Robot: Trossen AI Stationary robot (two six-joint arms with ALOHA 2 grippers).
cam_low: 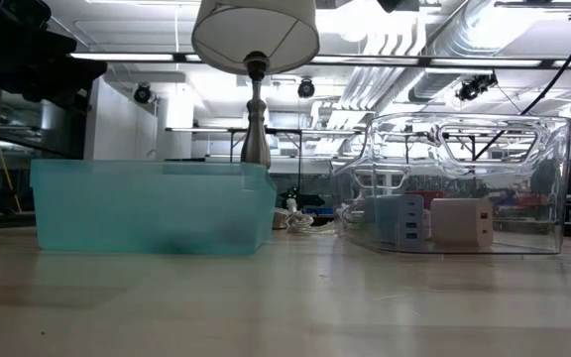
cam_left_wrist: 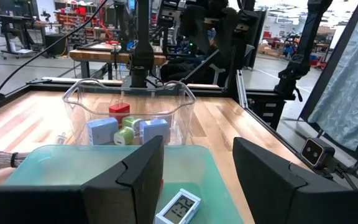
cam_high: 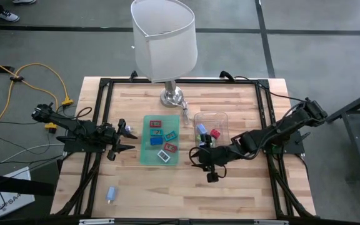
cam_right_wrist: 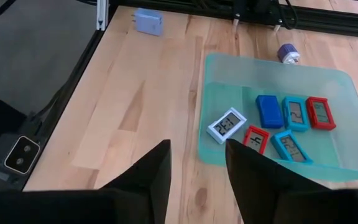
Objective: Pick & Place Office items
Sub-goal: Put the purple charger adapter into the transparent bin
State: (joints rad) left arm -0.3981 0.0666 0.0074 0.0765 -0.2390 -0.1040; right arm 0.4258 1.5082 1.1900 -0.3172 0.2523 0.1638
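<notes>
Several flat office items in red, blue, teal and white [cam_right_wrist: 268, 111] lie in the shallow teal tray [cam_high: 144, 156] at the table's middle. Chunky ones, red, green and light blue [cam_left_wrist: 120, 127], sit in the clear plastic tray [cam_high: 220, 119] to its right. A light blue piece [cam_high: 111, 194] lies on the table near the front left, and a small blue cylinder [cam_right_wrist: 288, 53] lies beside the teal tray. My right gripper [cam_high: 200, 156] hovers open between the two trays and tilts down. My left gripper [cam_high: 129, 139] waits open and level, left of the teal tray.
A table lamp [cam_high: 165, 44] with a white shade stands at the far middle, its base [cam_high: 172, 97] just behind the trays. A black frame [cam_high: 105, 84] runs along the table's edges. Bare wood lies in front of both trays.
</notes>
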